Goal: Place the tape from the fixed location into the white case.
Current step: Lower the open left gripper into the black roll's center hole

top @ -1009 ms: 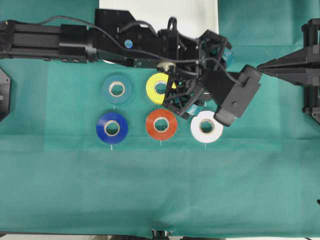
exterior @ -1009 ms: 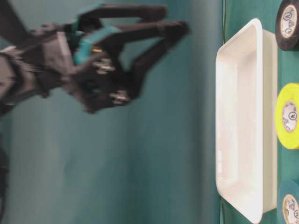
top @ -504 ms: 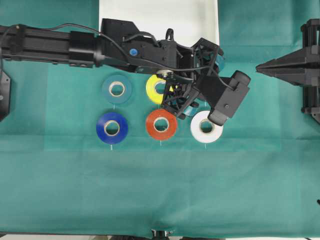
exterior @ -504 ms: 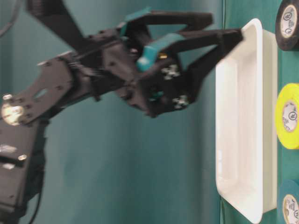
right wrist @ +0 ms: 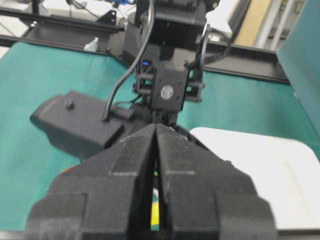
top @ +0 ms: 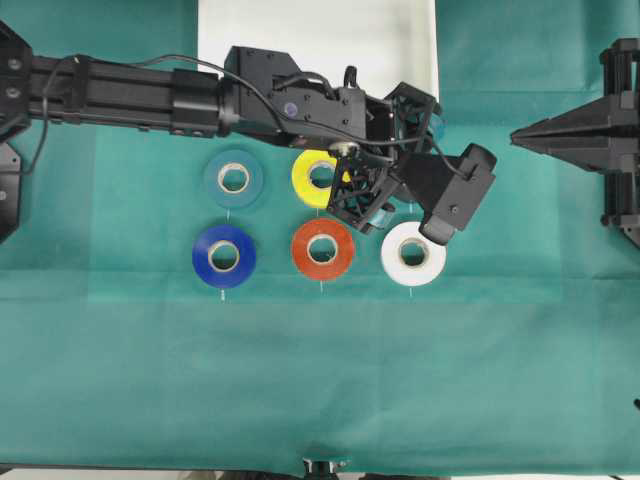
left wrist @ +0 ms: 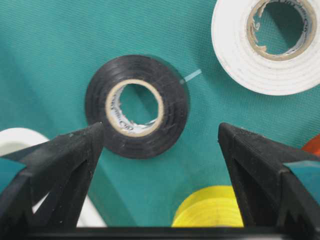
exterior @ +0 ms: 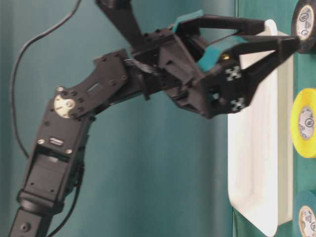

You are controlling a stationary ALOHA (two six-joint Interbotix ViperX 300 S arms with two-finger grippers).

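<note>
Left gripper (left wrist: 160,145) jaws spread wide; the tape (left wrist: 137,106) lies flat on the cloth, just ahead of them and left of centre. Looks light, stiff; pinch across its outer rim.

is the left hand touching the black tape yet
Apart. The left wrist view shows the left hand open, teal cloth visible between the right fingertip and the black tape.

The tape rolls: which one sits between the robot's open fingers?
The black roll of tape with the pale cardboard core, lying flat between the left gripper's spread fingers. The white and red rolls lie outside them.
</note>
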